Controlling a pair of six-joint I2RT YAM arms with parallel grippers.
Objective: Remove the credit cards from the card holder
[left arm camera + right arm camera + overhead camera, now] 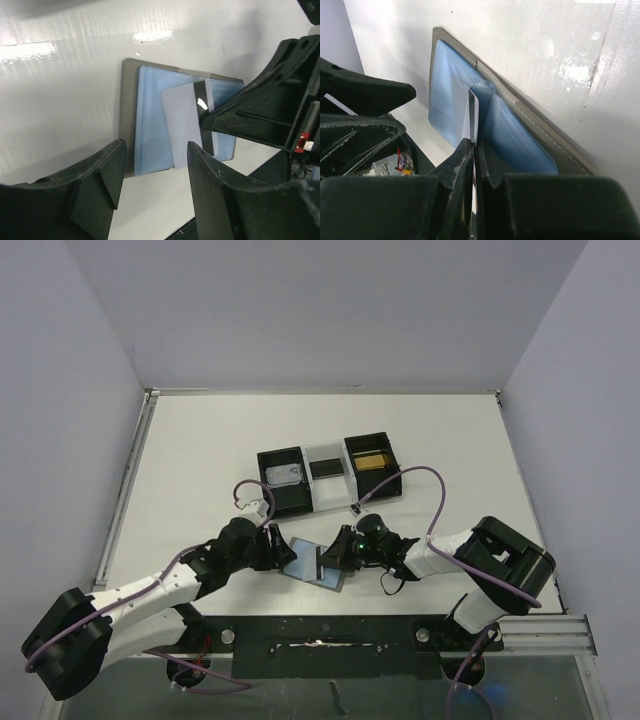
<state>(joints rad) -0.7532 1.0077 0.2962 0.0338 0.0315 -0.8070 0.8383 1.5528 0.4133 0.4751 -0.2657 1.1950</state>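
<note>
The card holder lies open on the table, grey outside and blue inside; it also shows in the left wrist view and the right wrist view. My right gripper is shut on a white card with a black stripe. The card stands on edge, partly out of the holder's middle pocket. The right gripper also shows in the top view. My left gripper is open and empty, just off the holder's left edge.
A black-and-white three-compartment tray stands behind the holder. A grey card lies in its left compartment and a gold one in its right. A black rail runs along the near edge.
</note>
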